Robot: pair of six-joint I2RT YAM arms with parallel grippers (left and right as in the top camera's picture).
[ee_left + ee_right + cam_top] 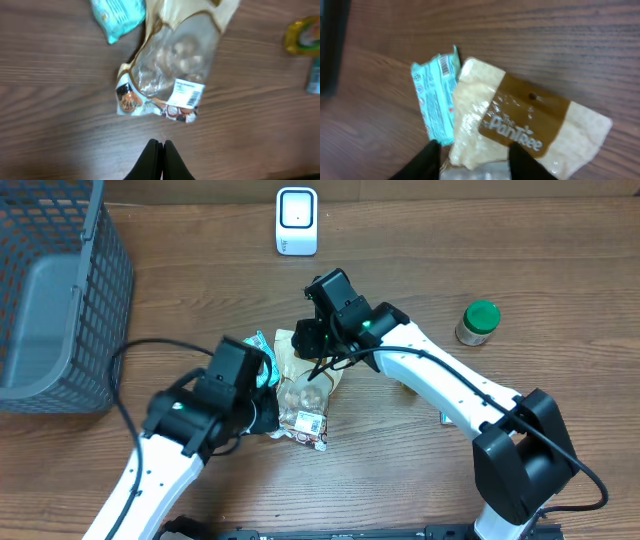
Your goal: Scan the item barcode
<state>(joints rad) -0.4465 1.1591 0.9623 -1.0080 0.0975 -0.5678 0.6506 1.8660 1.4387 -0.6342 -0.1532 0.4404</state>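
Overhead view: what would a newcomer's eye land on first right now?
The clear snack bag with a brown top lies at the centre of the table, its barcode label facing up. The right gripper hovers above the bag near its brown top, beside a teal packet. The left gripper is shut, just short of the label end.

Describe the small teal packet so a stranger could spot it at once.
Start at the grey mesh basket at the left of the table and look right to the tan-and-brown snack bag mid-table. The teal packet lies beside that bag, on its basket side. It is the only small blue-green wrapper there.
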